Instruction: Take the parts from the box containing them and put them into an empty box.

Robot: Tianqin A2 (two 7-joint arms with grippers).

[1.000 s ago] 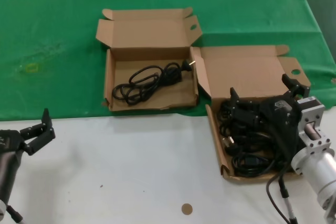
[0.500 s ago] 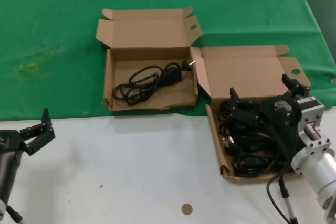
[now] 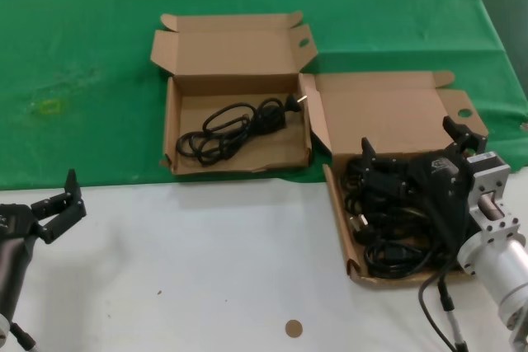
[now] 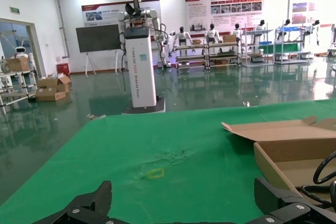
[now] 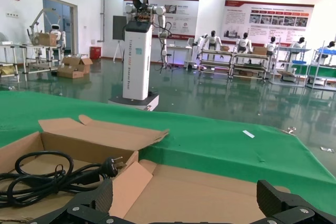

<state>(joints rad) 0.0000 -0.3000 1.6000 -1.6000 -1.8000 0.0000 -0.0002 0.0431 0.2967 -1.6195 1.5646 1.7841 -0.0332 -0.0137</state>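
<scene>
Right gripper (image 3: 410, 154), open over the cables (image 3: 388, 228) at four o'clock, may snag several tangled coils together.

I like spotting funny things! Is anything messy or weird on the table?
Mostly tidy. One small brown disc lies alone on the white table near the front edge, belonging to nothing. The right box sits slightly crooked beside the left box. Nothing is spilled or broken.
</scene>
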